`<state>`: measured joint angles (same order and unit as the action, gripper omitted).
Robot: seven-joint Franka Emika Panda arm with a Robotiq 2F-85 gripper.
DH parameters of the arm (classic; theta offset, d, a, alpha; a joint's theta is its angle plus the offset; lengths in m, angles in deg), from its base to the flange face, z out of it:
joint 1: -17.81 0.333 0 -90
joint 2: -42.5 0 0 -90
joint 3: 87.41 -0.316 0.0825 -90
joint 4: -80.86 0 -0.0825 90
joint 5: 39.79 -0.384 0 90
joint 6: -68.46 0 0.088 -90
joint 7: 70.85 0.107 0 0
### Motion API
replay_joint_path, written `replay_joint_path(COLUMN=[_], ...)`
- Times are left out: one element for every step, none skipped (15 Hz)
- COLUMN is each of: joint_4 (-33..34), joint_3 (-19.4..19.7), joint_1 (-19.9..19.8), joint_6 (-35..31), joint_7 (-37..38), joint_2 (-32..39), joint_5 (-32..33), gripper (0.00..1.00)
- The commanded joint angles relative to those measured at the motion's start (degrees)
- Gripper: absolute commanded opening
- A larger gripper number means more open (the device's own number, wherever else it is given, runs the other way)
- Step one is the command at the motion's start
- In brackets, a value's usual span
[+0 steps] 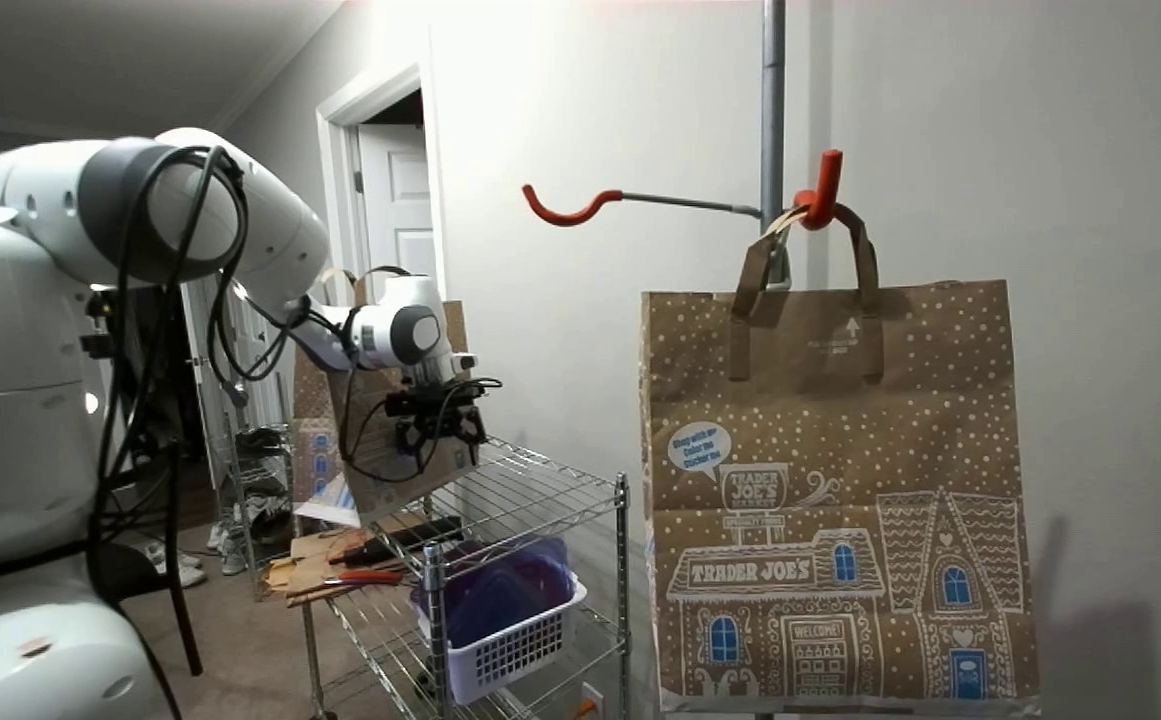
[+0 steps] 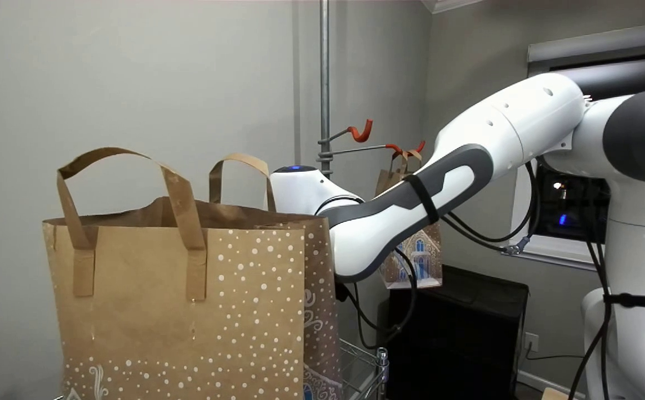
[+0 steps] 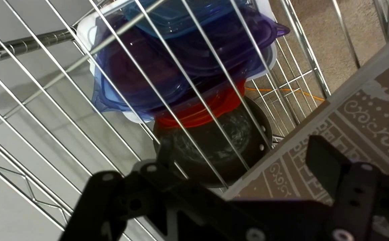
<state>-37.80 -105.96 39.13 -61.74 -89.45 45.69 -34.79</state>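
Hiding fingers (image 3: pixel 326 164) in exterior view: bag (image 2: pixel 144 311)

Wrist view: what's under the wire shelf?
A white basket of purple and blue plasticware, something red, and a dark pan. The plasticware hides the basket's bottom; the paper bag and claw block other parts.

The bag (image 3: pixel 375 134) beside the gripper (image 3: pixel 244 155) is made of matt paper, while the gripper itself is finished in dull black. The shelf (image 1: pixel 540 482) is built of bright, polished-looking metal wire. The basket (image 1: pixel 520 650) is moulded in smooth plastic, and the containers (image 3: pixel 194 57) in it are formed of glossy, see-through plastic. The dark pan (image 3: pixel 211 144) is scuffed and streaked. The arm (image 2: pixel 528 116) is cased in smooth, faintly shiny shells, the pole (image 1: pixel 773 110) is formed of dull metal, and the floor (image 3: pixel 318 20) is covered in rough-looking carpet.
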Motion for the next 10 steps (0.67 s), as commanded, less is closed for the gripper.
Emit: replay_joint_path(joint_4=[-2.3,-3.1,-4.2,-5.1,-5.9,-6.4,-6.8,-7.0,-7.1,-7.2], joint_3=[-1.1,-1.4,-1.7,-2.1,-2.3,-2.6,-2.8,-3.0,-3.2,-3.3], joint_1=[-0.6,-0.6,-0.5,-0.4,-0.3,-0.2,-0.2,-0.1,-0.1,0.0], joint_6=[-0.2,-0.6,-1.2,-1.5,-1.9,-2.2,-2.4,-2.6,-2.7,-2.8], joint_7=[-3.0,-3.6,-4.1,-4.6,-4.8,-5.1,-5.3,-5.2,-5.2,-5.2], joint_2=[-0.9,-1.1,-1.7,-2.3,-2.8,-2.9,-3.1,-3.2,-3.3,-3.4], joint_5=[-2.8,-4.0,-5.3,-6.4,-7.2,-8.0,-8.6,-8.7,-8.8,-8.9], gripper=[1.00,1.00,1.00,1.00,1.00,1.00,1.00,1.00,1.00,1.00])
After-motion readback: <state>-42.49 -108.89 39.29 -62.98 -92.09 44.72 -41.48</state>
